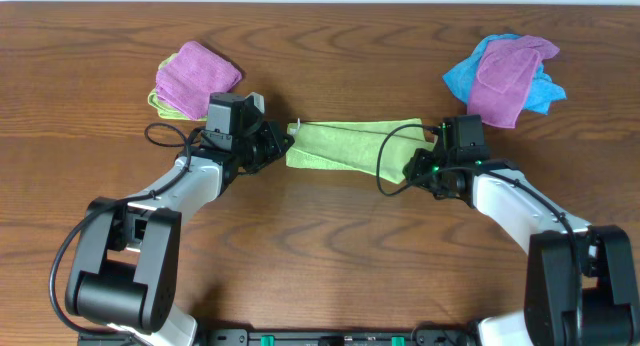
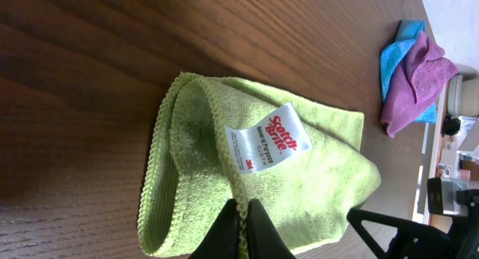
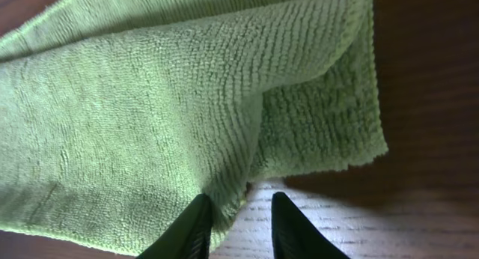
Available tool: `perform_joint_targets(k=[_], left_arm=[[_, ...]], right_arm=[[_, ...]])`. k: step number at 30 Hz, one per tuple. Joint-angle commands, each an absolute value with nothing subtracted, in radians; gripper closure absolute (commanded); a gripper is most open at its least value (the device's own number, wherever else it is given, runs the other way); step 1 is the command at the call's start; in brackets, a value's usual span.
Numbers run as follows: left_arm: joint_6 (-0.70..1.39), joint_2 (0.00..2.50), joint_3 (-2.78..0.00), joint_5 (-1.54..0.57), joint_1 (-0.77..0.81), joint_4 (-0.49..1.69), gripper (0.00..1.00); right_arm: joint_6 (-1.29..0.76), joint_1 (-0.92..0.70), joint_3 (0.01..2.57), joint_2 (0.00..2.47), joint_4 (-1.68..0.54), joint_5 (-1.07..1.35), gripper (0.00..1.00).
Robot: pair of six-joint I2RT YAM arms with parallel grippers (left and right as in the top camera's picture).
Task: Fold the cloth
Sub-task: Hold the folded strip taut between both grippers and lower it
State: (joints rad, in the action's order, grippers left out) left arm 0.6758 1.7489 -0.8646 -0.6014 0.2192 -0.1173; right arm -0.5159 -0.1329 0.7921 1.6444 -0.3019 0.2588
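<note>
1. A dark wooden table (image 1: 330,246) fills every view, with a pale wall strip along its far edge in the overhead view.
2. The left gripper (image 2: 241,230) has its jaws pressed together, pinching the hemmed edge of the cloth (image 1: 350,144) at the cloth's left end.
3. Just beyond that pinch, the white tag (image 2: 268,138) lies face up on the cloth, printed with a red brand name.
4. The right gripper (image 3: 238,227) has its jaws spread. One finger (image 3: 196,227) touches the cloth's near edge at its right end, the other finger stands over bare wood, and wood shows in the gap.
5. The cloth is lime green and lies folded into a long band on the table, stretched between the two grippers. Its layers gape at the left end, and at the right end an upper layer overlaps a lower one.
6. Beyond the cloth's left end, well apart, a purple cloth (image 1: 195,71) sits on a yellow-green cloth (image 1: 163,103).
7. Beyond the cloth's right end, a second purple cloth (image 1: 510,76) lies crumpled over a blue cloth (image 1: 468,78).
</note>
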Motion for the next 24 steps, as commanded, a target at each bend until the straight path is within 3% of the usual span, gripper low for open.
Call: perform_joint_targets(k=[1,5,9,21,24], left_arm=[[0.658,1.763,-0.884,-0.598,0.219,-0.124,0.94],[0.659,1.763,-0.884,-0.6,0.219,-0.133,0.94],[0.658,1.763,-0.884,-0.6,0.219,-0.132,0.94],[0.662,1.763,-0.884,-0.603,0.219,-0.132,0.94],[0.662,1.763,-0.884,-0.603,0.219,-0.132,0.94]], right_arm=[[-0.518,-0.126,0.804,1.622,-0.315,0.295,0.76],[-0.499,-0.126,0.804,1.621,-0.311,0.318,0.71],[-0.496,-0.126,0.804,1.621,-0.299,0.281,0.51],[-0.488,-0.125,0.804,1.621,-0.165,0.178,0.57],[-0.488,-0.125,0.804,1.621,-0.162,0.147,0.63]])
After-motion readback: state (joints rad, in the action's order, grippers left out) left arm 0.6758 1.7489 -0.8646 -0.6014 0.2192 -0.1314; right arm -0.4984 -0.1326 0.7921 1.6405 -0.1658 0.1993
